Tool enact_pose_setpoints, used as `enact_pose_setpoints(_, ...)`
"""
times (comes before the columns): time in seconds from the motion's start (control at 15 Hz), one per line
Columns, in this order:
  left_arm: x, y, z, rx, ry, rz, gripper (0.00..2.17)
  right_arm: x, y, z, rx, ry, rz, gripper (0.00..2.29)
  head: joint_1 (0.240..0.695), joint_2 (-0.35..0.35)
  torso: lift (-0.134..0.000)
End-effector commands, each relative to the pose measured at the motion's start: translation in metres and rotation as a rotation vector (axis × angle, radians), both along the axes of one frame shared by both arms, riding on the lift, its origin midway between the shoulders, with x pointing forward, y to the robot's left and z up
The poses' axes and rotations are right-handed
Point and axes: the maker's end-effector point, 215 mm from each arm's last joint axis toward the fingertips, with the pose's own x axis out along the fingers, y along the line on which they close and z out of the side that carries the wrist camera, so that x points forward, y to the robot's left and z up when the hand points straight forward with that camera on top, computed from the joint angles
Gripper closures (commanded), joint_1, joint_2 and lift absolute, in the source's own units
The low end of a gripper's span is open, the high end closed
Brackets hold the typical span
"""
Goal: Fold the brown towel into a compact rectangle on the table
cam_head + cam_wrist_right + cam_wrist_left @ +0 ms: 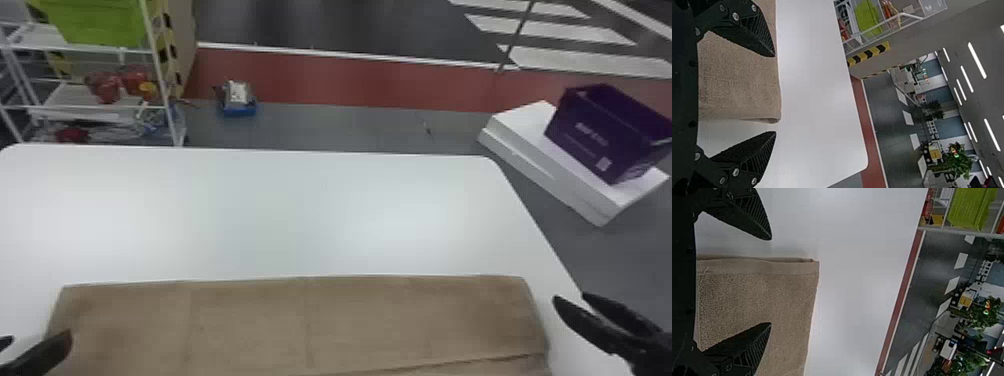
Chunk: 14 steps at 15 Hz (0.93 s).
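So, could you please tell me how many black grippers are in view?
2: the left gripper at the left end of the brown towel, the right gripper at its right end.

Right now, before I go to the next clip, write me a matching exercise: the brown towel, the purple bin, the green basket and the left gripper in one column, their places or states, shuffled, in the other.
Things
1. brown towel
2. purple bin
3. green basket
4. left gripper

Places or states
a. on a shelf of the white rack
b. open, at the towel's left end
c. on the white boxes
d. across the near part of the table

Right pairs: 1-d, 2-c, 3-a, 4-b
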Motion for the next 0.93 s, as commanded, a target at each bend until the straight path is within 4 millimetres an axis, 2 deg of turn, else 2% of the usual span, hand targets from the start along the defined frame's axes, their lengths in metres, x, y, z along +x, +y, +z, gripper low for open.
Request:
enact_pose_setpoints(0.0,-0.0006,-0.0014,-0.0011,-0.003,0.001,-0.001,0.12,-0.0007,-0.0019,-0.0011,-0.002,0.0,-0.003,0.2,0.695,-0.171,-0.123)
enact_pose_setpoints(0.87,-0.0017,-0.0053,-0.0096,0.028,0.023,-0.016,0.13,0.0007,-0.0015,-0.0071,-0.005,0.022,0.004,0.2,0.695,-0.182,-0.123)
